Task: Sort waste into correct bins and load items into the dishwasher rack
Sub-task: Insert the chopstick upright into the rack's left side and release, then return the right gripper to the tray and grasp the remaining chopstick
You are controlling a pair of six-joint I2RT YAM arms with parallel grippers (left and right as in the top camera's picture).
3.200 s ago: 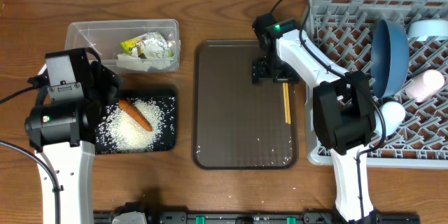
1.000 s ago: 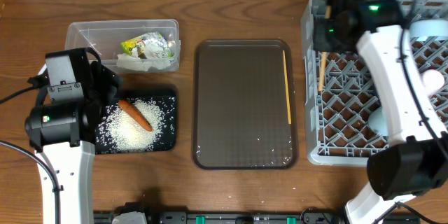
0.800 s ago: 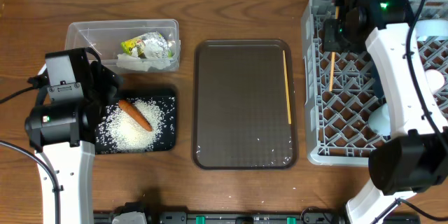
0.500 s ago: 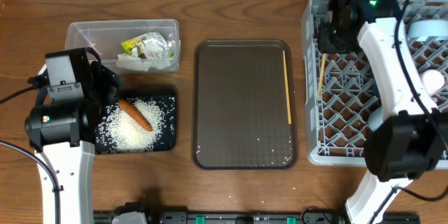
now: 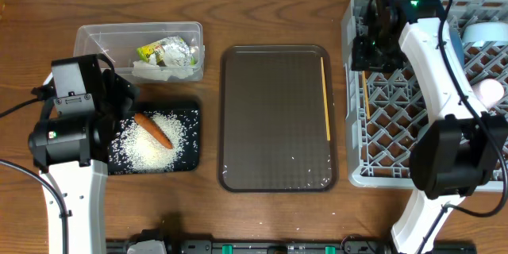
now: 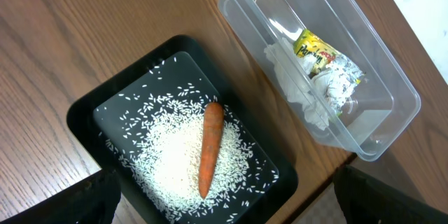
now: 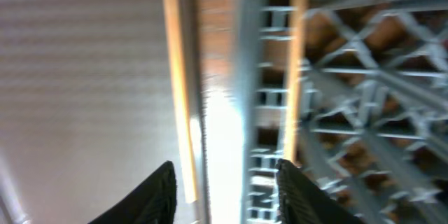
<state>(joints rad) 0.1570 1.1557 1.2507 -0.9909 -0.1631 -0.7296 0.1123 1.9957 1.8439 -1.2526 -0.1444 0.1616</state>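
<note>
My right gripper (image 5: 367, 51) hangs open and empty over the left edge of the grey dishwasher rack (image 5: 397, 139); in the right wrist view (image 7: 229, 185) nothing is between its fingers. One wooden chopstick (image 5: 365, 95) lies in the rack's left side and shows blurred in the right wrist view (image 7: 298, 42). The other chopstick (image 5: 325, 99) lies on the brown tray (image 5: 274, 119). A blue plate (image 5: 486, 32) and a white cup (image 5: 490, 91) sit in the rack. My left gripper (image 6: 224, 185) is open above the black tray (image 6: 87, 112) holding rice (image 6: 171, 175) and the carrot (image 6: 210, 147).
The clear tub (image 5: 103, 40) at the back left holds the tissue (image 5: 159, 70) and the yellow-green wrapper (image 5: 163, 51); it shows in the left wrist view (image 6: 378, 112) too. A few rice grains (image 5: 295, 159) lie on the brown tray. My right arm hides part of the rack.
My right gripper carried one chopstick from the brown tray to the rack and let it go. It has since moved slightly toward the rack's left edge. The left arm has not moved.
</note>
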